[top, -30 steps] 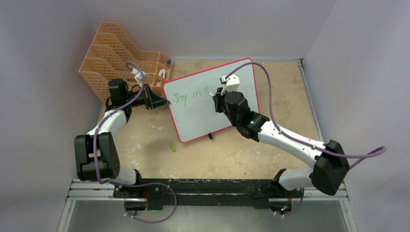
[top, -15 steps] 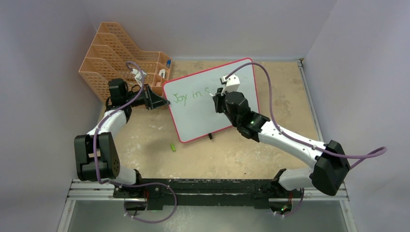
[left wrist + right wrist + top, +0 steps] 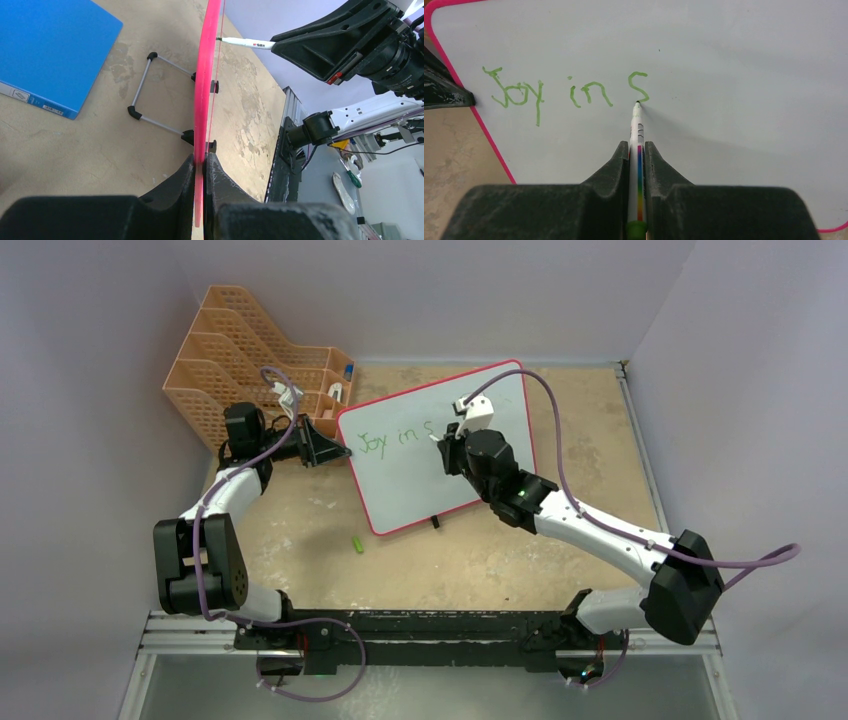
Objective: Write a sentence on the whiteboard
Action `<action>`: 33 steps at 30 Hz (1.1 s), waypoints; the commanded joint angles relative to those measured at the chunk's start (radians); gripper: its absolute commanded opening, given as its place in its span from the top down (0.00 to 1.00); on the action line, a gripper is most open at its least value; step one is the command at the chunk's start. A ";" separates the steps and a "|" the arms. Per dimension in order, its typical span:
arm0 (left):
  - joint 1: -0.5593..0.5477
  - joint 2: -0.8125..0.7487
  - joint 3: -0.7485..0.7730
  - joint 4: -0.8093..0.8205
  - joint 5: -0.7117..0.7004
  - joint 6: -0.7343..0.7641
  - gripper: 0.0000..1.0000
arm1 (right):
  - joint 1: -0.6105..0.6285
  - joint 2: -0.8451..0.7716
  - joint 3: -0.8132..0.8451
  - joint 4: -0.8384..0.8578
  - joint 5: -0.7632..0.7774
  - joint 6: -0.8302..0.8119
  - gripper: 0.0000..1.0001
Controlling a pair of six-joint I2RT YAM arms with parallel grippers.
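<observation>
Right gripper (image 3: 636, 149) closed on marker (image 3: 637, 120), long axis aimed straight ahead, tip set on whiteboard (image 3: 734, 65) at last letter of sentence (image 3: 575, 97), left gripper (image 3: 200, 165) clamped on whiteboard edge.

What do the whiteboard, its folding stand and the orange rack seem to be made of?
The whiteboard: smooth white face with a soft sheen, coated board perhaps; its pink frame looks like plastic. The folding stand: thin grey rods with a dull shine, probably metal, with black caps, perhaps rubber. The orange rack: lattice walls in one even colour, most likely moulded plastic.
</observation>
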 commanded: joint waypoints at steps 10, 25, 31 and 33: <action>-0.013 -0.025 0.028 0.005 0.011 0.028 1.00 | -0.006 0.001 0.019 0.030 -0.014 0.024 1.00; -0.013 -0.025 0.028 0.005 0.007 0.026 1.00 | -0.006 -0.025 0.031 0.049 -0.011 0.024 1.00; -0.013 -0.025 0.030 -0.003 -0.002 0.031 1.00 | -0.006 -0.073 0.030 0.026 -0.004 0.005 1.00; -0.014 -0.025 0.030 -0.007 -0.005 0.034 1.00 | -0.006 -0.087 0.026 0.020 0.011 -0.002 1.00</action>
